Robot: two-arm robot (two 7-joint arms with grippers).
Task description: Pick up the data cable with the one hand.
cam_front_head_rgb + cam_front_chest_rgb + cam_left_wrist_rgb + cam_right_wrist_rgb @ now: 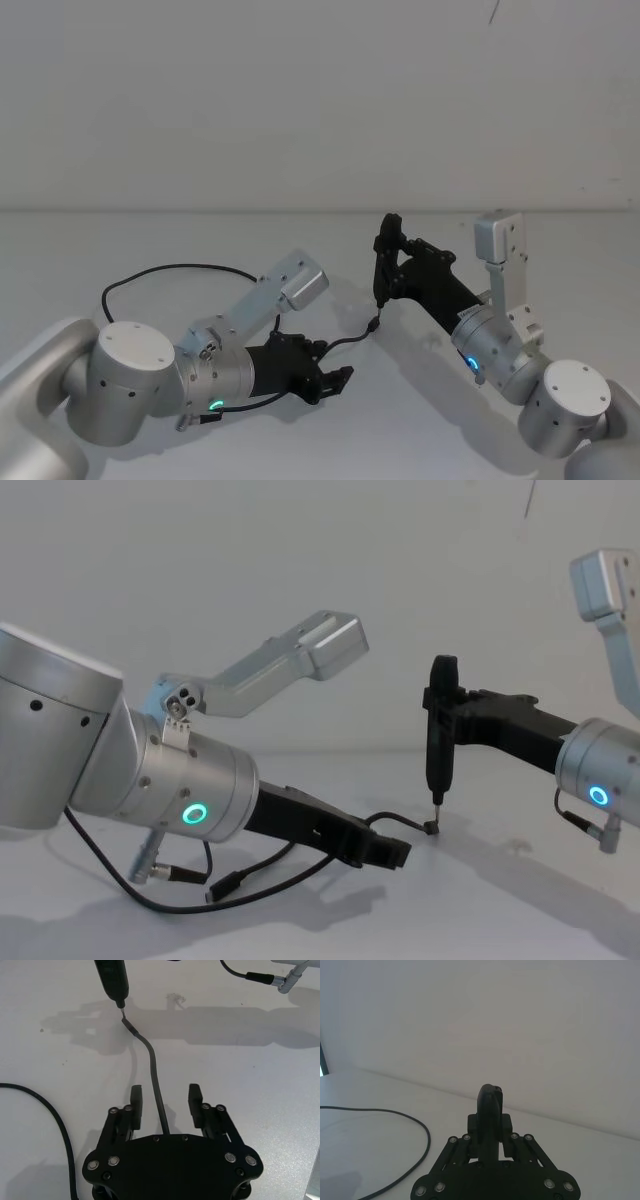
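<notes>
The data cable is a thin black cord lying on the white table. It runs between the two spread fingers of my left gripper, which is open and low over the table. The cord loops away behind the left arm, and one small plug lies under that arm. My right gripper is shut on a black pen-shaped tool held upright. The tool's thin tip meets the cable's other end, ahead of the left gripper.
A thicker black lead with a silver connector runs along the right arm. A grey camera bracket sticks up over the left wrist. The white tabletop meets a plain white wall behind.
</notes>
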